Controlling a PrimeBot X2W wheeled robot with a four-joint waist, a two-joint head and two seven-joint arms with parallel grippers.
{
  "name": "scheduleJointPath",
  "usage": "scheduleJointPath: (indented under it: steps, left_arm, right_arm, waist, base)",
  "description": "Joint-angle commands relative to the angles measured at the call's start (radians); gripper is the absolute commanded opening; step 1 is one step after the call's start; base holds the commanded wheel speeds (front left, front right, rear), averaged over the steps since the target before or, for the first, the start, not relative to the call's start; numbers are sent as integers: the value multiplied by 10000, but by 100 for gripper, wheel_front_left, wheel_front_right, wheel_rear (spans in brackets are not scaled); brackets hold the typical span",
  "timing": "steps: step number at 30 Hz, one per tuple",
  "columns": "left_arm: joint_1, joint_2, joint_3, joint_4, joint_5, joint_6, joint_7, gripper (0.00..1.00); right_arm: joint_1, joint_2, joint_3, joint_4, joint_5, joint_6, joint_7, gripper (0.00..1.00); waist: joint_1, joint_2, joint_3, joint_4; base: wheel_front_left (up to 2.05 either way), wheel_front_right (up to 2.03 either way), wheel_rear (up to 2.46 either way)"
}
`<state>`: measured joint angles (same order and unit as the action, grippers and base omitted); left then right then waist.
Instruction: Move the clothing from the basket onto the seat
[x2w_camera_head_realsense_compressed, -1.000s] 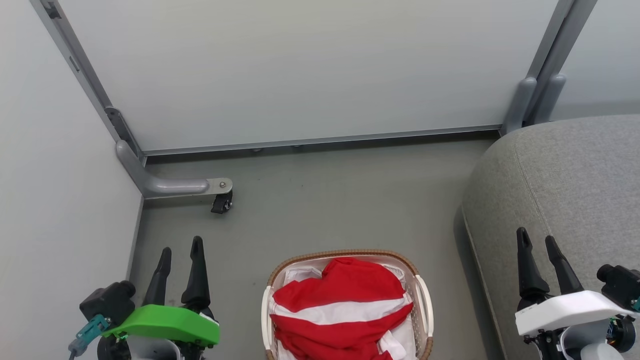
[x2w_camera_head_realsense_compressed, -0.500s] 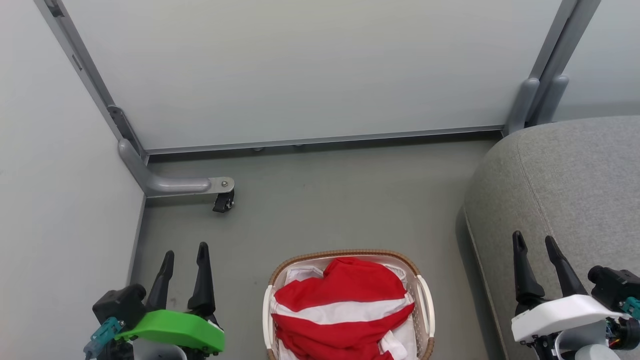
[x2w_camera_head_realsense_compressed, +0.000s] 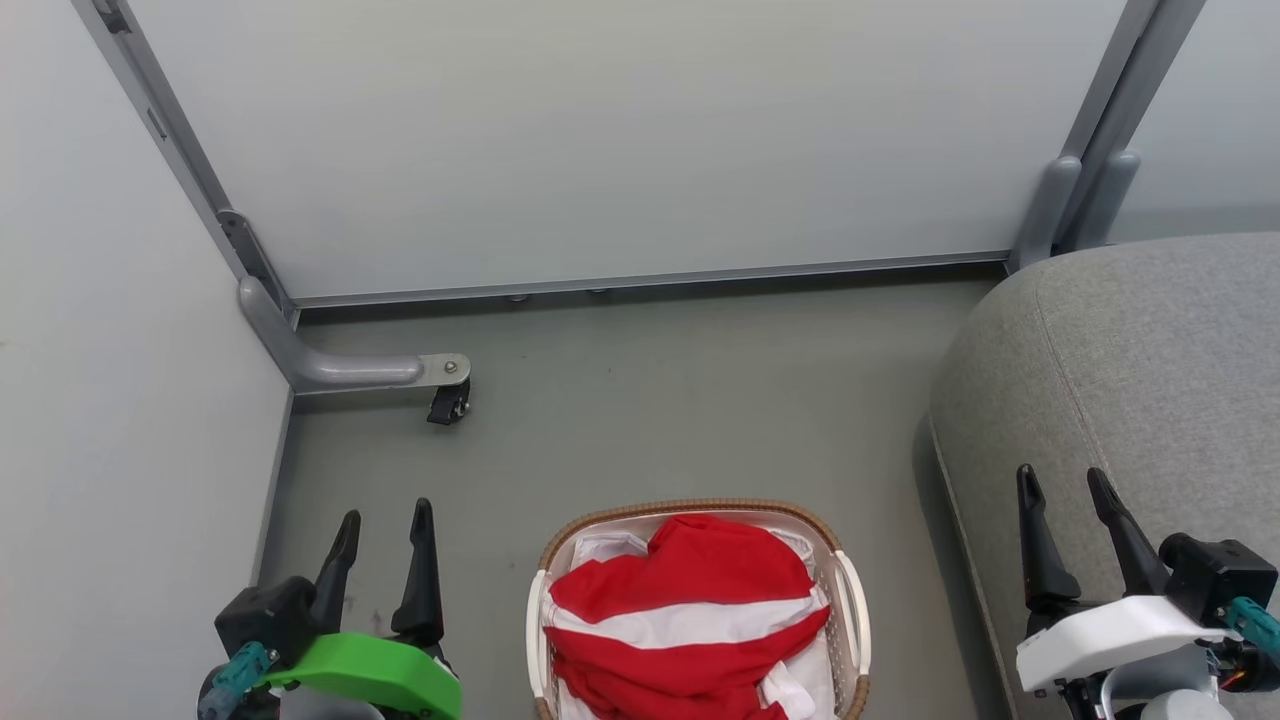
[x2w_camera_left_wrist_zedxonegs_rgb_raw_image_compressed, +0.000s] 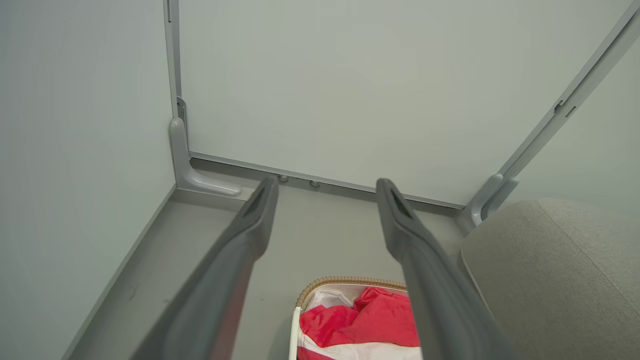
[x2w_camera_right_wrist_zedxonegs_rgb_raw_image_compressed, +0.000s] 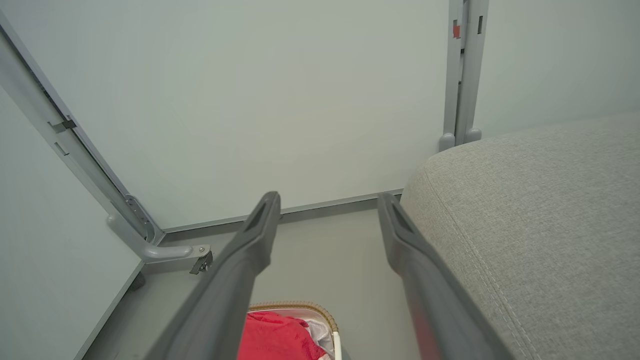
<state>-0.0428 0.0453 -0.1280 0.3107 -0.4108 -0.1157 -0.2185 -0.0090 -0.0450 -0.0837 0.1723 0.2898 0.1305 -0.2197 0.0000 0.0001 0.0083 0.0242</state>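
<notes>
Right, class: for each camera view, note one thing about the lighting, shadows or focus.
Head view: even light, no glare, a soft shadow on the floor beside the sofa. Left wrist view: the left gripper blurs toward the lens, the red clothing beyond it sharper. Right wrist view: the right gripper blurs likewise, while the sofa's weave is crisp.

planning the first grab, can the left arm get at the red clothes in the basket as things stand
Probably yes. The left gripper is open and empty beside the basket, and nothing stands between them. The red clothes lie heaped at the open top, so a reach in from above looks free.
</notes>
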Motion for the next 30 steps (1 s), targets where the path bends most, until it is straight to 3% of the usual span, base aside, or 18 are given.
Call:
scheduleJointPath:
  steps: [1, 22, 30]
  left_arm:
    - [38, 66, -20, 10, 263, -42, -97, 100]
    - [212, 80, -273, 377, 1474, -71, -490, 100]
    - [148, 79, -250, 517, 1340, -64, -477, 100]
  right_arm:
    - [139, -61, 10, -70, -232, 3, -91, 100]
    - [367, -82, 36, -48, -1617, 2, -466, 100]
    - [340, -81, 21, -6, -1604, 2, -472, 100]
  waist:
    - [0, -1, -2, 4]
    - [0, -1, -116, 58]
    - [0, -1, -132, 73]
  base:
    - [0, 0, 0]
    - [0, 0, 0]
    - [0, 0, 0]
